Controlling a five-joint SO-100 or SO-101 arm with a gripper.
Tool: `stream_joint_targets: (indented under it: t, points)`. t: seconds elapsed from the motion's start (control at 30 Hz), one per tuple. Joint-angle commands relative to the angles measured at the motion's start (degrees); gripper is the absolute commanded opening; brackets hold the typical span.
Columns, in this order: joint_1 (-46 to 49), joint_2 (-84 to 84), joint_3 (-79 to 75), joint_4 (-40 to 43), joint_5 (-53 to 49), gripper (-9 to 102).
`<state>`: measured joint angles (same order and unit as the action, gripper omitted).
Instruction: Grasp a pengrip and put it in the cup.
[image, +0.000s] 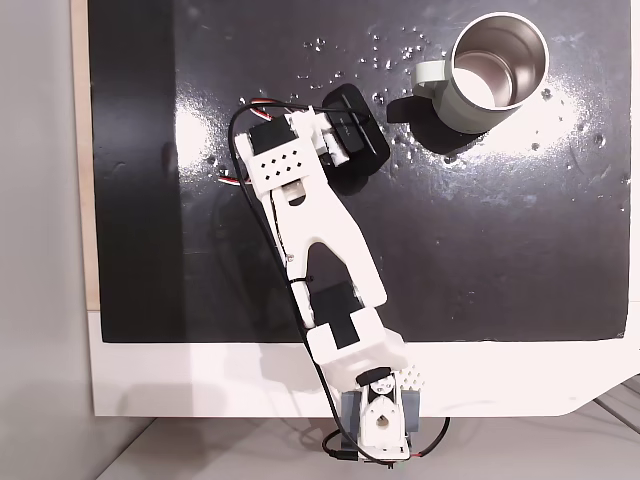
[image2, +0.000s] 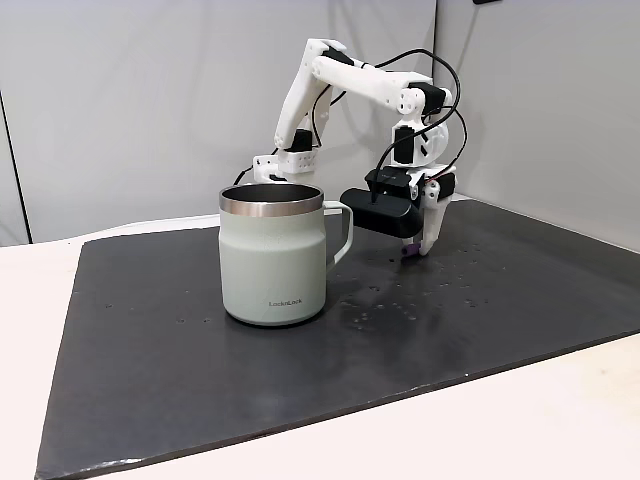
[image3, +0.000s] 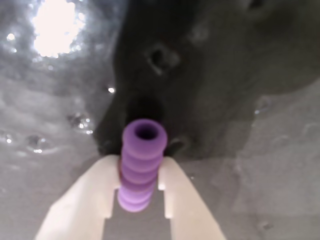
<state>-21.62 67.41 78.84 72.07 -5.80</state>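
Observation:
In the wrist view the light-purple ribbed pengrip (image3: 142, 165) stands pinched between my two pale fingers (image3: 172, 195), its hollow end facing the camera, above the black mat. My gripper (image3: 140, 170) is shut on it. From the side, the gripper (image2: 413, 250) hangs a little above the mat with a purple tip (image2: 407, 253) showing at its lower end, to the right of the cup (image2: 270, 265) and apart from it. From above, the gripper (image: 362, 135) sits left of the cup (image: 455, 108), whose handle (image: 428, 72) points toward it. The cup's steel inside looks empty.
A black mat (image: 500, 250) covers most of the white table and carries small shiny specks around the cup. The arm's base (image: 380, 420) stands at the table's near edge in a fixed view. Grey walls (image2: 120, 100) rise behind the table.

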Motion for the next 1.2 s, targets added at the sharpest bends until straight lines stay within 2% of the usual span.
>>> stream_joint_targets:
  t: [0.0, 0.47, 0.77, 1.17]
  points:
    - [0.35, 0.53, -1.76, 0.18, 0.09, 0]
    - [7.12, 21.88, -3.25, 6.86, 4.22, 0]
    - [18.37, 38.67, -5.71, 13.45, 0.26, 0]
    - [35.51, 37.18, -20.48, 14.24, -5.89, 0]
